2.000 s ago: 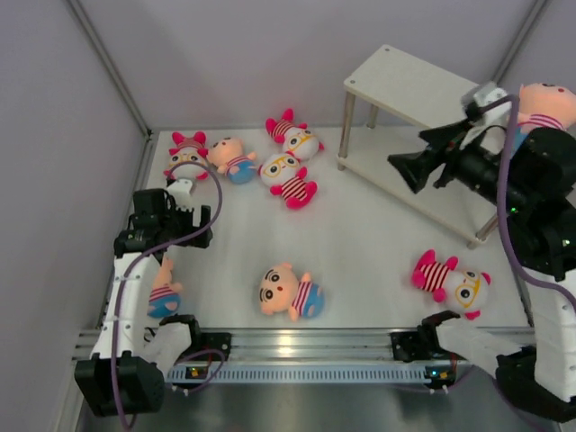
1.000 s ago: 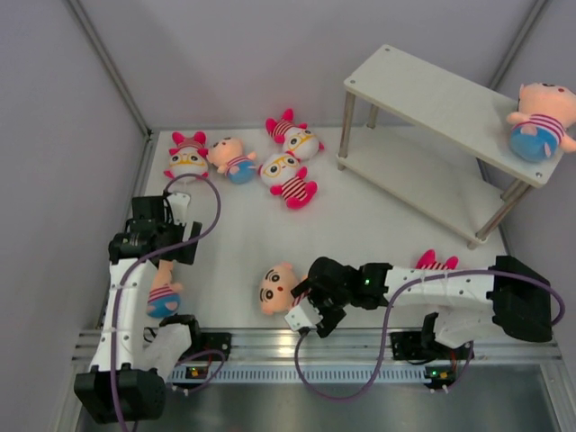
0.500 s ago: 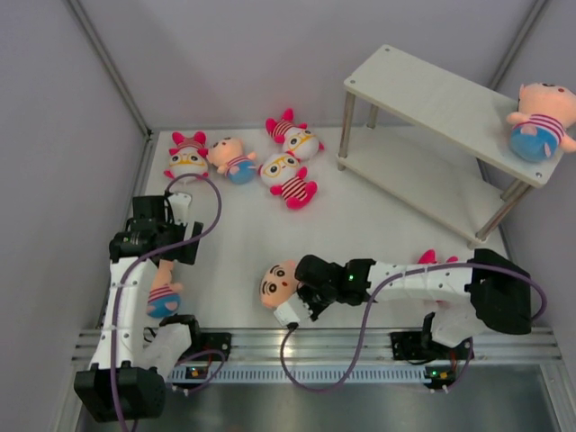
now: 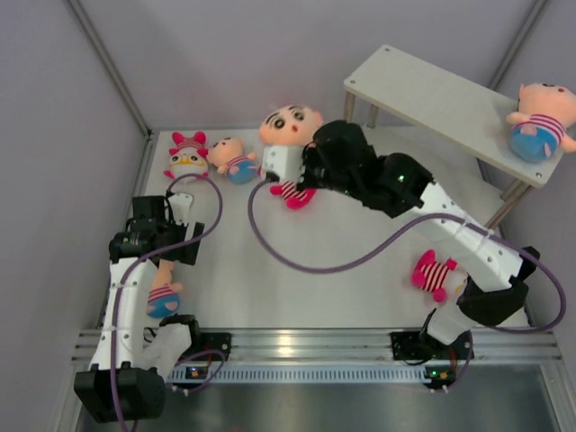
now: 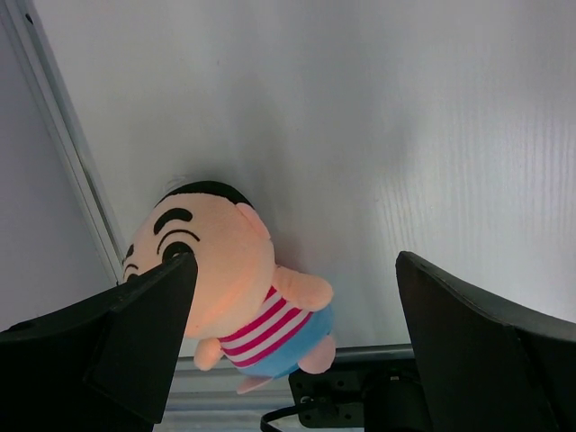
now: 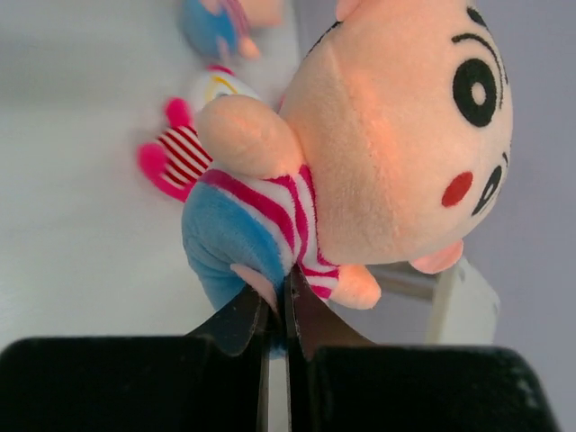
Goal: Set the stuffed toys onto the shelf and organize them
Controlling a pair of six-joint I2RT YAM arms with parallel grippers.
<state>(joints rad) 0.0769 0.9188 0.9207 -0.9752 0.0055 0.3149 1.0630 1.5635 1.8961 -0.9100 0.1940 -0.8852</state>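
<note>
Right gripper (image 6: 274, 315): pinched tight on the held boy (image 6: 360, 153) at the seat of his blue shorts. He hung above the counter's back, face to the overhead camera, just left of the shelf (image 4: 432, 90).
Left gripper (image 5: 295, 263): spread wide with nothing in it, over the near boy (image 5: 229, 279), who lay face up by the left edge.
Shelf boy (image 4: 538, 121): sat on the top board's right end.
Back boy (image 4: 236, 160): lay at the back, just right of a pink doll (image 4: 187, 155).
Second pink doll (image 4: 292, 192): only the striped body and legs showed below the right gripper.
Third pink doll (image 4: 436, 274): lay near the right edge, its head covered by the right arm.
In the way: the right arm (image 4: 450, 211) slanted across the counter, and its purple cable (image 4: 315, 263) looped over the middle.
Counter (image 4: 360, 301): white and matt, with a metal rail (image 4: 297, 345) along the near edge.
Room: grey walls (image 4: 54, 135) at the left, back and right, close behind the shelf.
Open room: the top board's left and middle, and the counter's middle beneath the cable.
</note>
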